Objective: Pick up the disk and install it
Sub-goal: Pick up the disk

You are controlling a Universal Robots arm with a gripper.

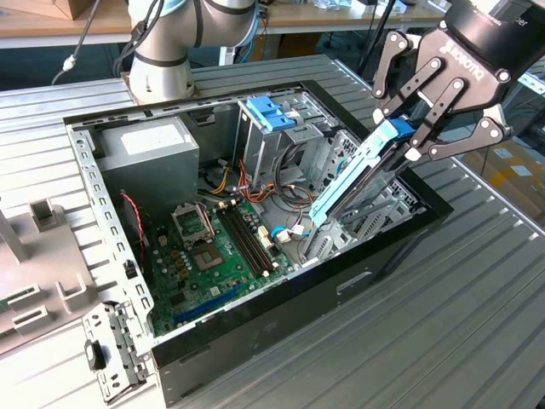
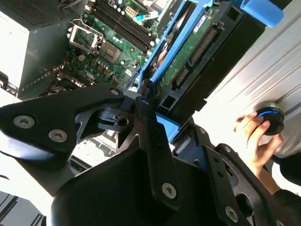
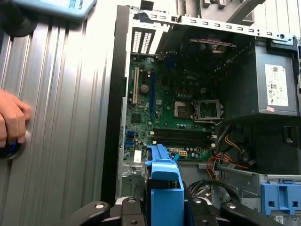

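Over the case (image 1: 341, 290), the pincer (image 1: 410, 141) clamps the tilted disk (image 1: 358, 183) near cables (image 1: 285, 192).

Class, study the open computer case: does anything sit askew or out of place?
Yes: the disk, clamped in the hand, leans steeply, its lower end inside the case, not seated in a bay.

A bench (image 1: 477, 281) of ribbed grey metal slats carries the open computer case (image 1: 281, 315) and spreads out all around it. Behind the case, past the bench's far edge, stands a pale wooden table (image 1: 43, 27) with a white cable (image 1: 82, 36) dangling before it. Beside the case, on the exterior view's left, a grey plastic fixture (image 1: 51, 281) rests on the slats. In the second wrist view bright light glares off the slats beside the case
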